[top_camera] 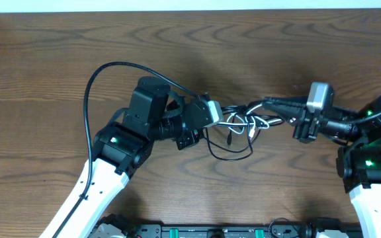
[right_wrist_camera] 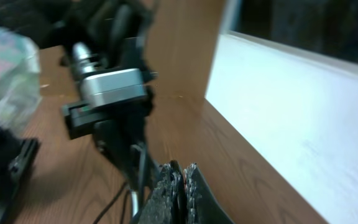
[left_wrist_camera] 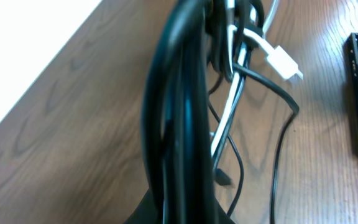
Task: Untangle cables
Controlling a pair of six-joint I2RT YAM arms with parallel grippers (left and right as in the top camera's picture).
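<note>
The cables [top_camera: 240,127] form a small tangle of black and white cords at the table's middle, with a black loop [top_camera: 230,153] hanging toward the front. My left gripper [top_camera: 225,114] reaches in from the left. In the left wrist view a bundle of black cables [left_wrist_camera: 185,112] runs straight out of its jaws and hides the fingers. A white plug [left_wrist_camera: 283,62] and a small black plug [left_wrist_camera: 222,177] lie beyond. My right gripper [top_camera: 251,106] comes from the right. Its fingers [right_wrist_camera: 180,177] are pressed together on a dark strand, with more cables [right_wrist_camera: 140,180] just to their left.
The two grippers face each other with the cables between them; the left wrist camera [right_wrist_camera: 114,90] fills the right wrist view. A thick black arm cable [top_camera: 101,79] arcs over the left arm. A black rack [top_camera: 210,231] lines the front edge. A white wall [right_wrist_camera: 291,124] borders the table.
</note>
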